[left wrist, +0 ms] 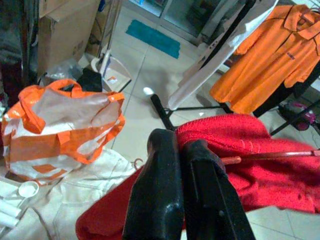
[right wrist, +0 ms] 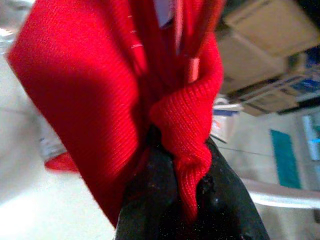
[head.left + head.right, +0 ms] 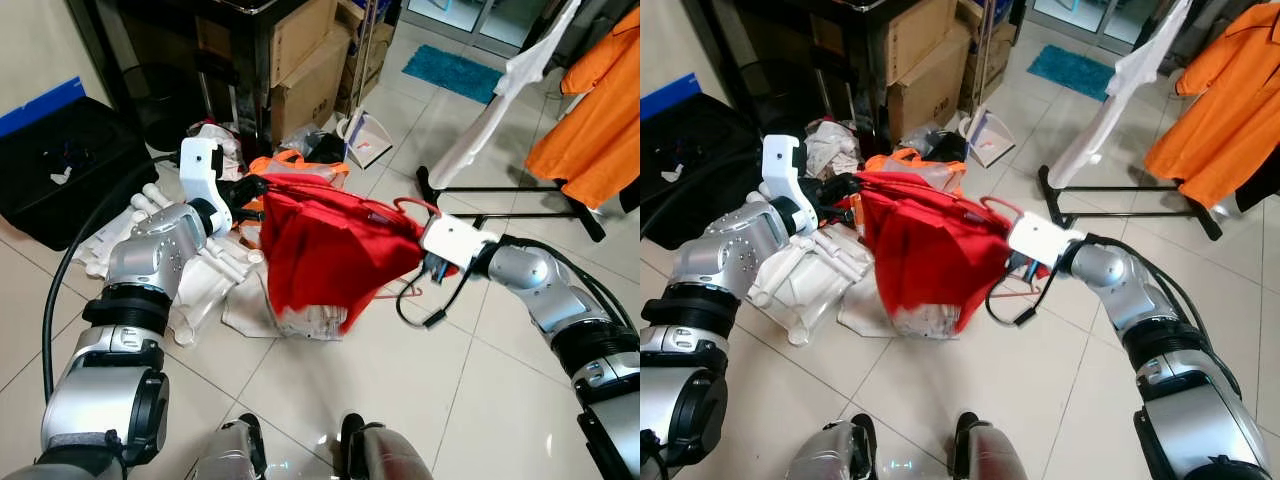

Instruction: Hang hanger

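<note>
Right now both arms hold one red shirt [image 3: 320, 250] up above the floor [image 3: 400, 390], stretched between them. The left gripper [image 3: 248, 190], at about 10 o'clock from the shirt's middle, has its fingers [image 1: 165, 190] pressed close together on the edge of the red cloth. A thin red hanger [image 1: 270, 156] bar pokes out of the cloth just beside them. The right gripper [image 3: 425, 262], at about 3 o'clock, has its fingers [image 2: 150, 200] pinching a bunched fold of the shirt. The hanger's hook [image 3: 415, 208] curls up near that gripper.

The clothes rack [image 3: 520, 190] stands at about 2 o'clock, well apart, with an orange shirt [image 3: 600, 110] on it.

What could go wrong? The right fingers seem to hold cloth, not the hanger, so the hanger might slide out and drop. The shirt's low end hangs close to a white pile [image 3: 260, 300] and an orange bag [image 1: 65, 125] on the floor, and could catch there. The loose black cable [image 3: 425, 310] under the right wrist could snag too.
</note>
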`<state>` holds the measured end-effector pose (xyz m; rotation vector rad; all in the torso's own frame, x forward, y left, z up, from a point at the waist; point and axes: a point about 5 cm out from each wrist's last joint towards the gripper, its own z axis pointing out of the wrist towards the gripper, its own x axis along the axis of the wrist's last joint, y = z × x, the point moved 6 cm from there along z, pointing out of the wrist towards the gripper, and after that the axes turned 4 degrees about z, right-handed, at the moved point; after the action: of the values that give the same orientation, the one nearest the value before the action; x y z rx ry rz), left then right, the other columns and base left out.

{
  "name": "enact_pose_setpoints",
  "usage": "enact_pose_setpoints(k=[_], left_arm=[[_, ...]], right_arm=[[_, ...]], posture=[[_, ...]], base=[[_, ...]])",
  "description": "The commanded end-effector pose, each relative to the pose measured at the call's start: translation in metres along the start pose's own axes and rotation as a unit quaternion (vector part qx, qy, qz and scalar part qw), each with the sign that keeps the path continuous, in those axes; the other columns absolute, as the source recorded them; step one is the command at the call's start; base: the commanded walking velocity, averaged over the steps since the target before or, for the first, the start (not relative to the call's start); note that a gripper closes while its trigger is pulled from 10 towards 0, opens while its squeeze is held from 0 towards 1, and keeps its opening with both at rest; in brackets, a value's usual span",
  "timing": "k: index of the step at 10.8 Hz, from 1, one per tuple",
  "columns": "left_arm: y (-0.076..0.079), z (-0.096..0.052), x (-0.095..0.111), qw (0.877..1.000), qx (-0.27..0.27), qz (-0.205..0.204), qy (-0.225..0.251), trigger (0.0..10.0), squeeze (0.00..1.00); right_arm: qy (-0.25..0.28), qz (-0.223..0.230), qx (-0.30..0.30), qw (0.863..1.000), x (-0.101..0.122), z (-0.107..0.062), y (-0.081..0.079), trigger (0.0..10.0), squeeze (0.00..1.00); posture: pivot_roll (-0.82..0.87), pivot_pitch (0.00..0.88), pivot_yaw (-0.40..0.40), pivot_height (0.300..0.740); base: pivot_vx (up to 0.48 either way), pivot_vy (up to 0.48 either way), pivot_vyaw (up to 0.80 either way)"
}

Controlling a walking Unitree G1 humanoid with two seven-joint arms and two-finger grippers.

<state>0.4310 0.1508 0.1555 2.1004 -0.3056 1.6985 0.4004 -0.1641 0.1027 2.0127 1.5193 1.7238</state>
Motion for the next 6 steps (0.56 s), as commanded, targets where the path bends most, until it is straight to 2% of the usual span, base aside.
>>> enact_pose_setpoints(k=[1,2,4,5,6], left_arm=[[-0.005,-0.001,0.012,1.0,0.009,0.002,0.017,10.0,0.0],[-0.004,-0.001,0.01,1.0,0.008,0.002,0.014,10.0,0.0],[0.0,0.001,0.006,1.0,0.003,0.0,0.009,10.0,0.0],[0.003,0.002,0.005,1.0,-0.002,-0.001,0.008,10.0,0.0],[0.004,0.003,0.004,1.0,-0.004,-0.001,0.008,10.0,0.0]], right_arm=[[-0.029,-0.006,0.026,0.999,-0.014,-0.009,-0.001,0.0,0.0],[-0.052,-0.036,0.068,0.996,-0.023,-0.011,-0.016,0.0,0.0],[-0.076,-0.127,0.073,0.986,-0.029,-0.008,-0.019,0.0,0.0],[-0.079,-0.146,0.086,0.982,-0.031,-0.006,-0.027,0.0,0.0],[-0.097,-0.182,0.093,0.974,-0.037,-0.008,-0.028,0.0,0.0]], posture=[[-0.14,0.173,-0.08,0.74],[-0.14,0.174,-0.082,0.74],[-0.14,0.177,-0.083,0.74],[-0.14,0.177,-0.083,0.74],[-0.14,0.177,-0.083,0.74]], base=[[0.0,0.0,0.0],[0.0,0.0,0.0],[0.0,0.0,0.0],[0.0,0.0,0.0],[0.0,0.0,0.0]])
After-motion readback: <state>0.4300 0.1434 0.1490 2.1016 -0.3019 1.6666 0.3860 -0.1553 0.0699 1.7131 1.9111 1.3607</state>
